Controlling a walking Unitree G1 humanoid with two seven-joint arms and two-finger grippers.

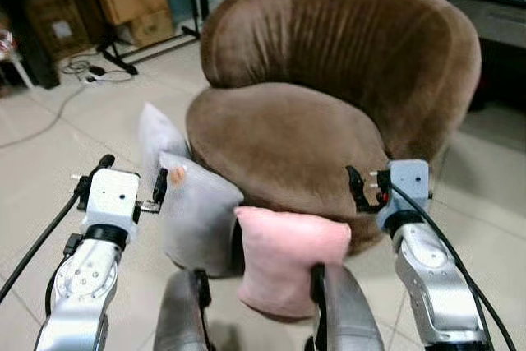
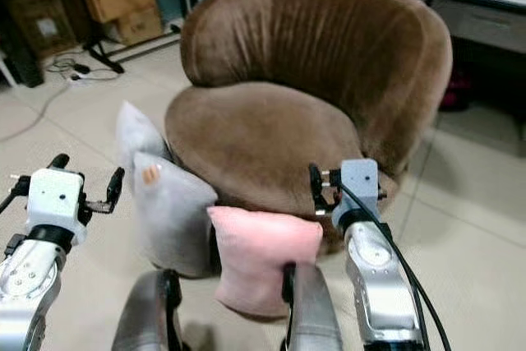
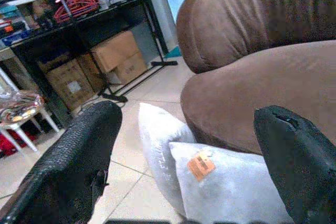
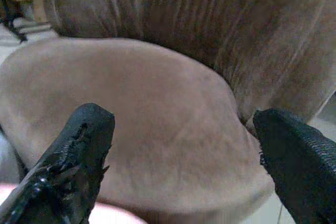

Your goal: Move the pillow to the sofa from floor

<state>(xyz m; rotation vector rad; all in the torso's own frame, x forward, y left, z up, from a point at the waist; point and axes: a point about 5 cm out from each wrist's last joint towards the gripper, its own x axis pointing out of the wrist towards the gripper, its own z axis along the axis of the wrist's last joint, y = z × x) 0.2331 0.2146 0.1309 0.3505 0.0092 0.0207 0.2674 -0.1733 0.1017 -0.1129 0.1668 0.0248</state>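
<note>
On the tiled floor [image 1: 49,170], at the brown armchair's [image 1: 329,80] six o'clock, a pink pillow [image 1: 288,260] leans upright, two grey pillows [image 1: 193,211] at its nine o'clock. Left gripper [image 1: 131,182] and right gripper [image 1: 366,187] hover with fingers spread, holding nothing.

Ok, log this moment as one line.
pink pillow: on floor, against sofa | left hand: open, by grey pillow | right hand: open, right of pink pillow
</note>
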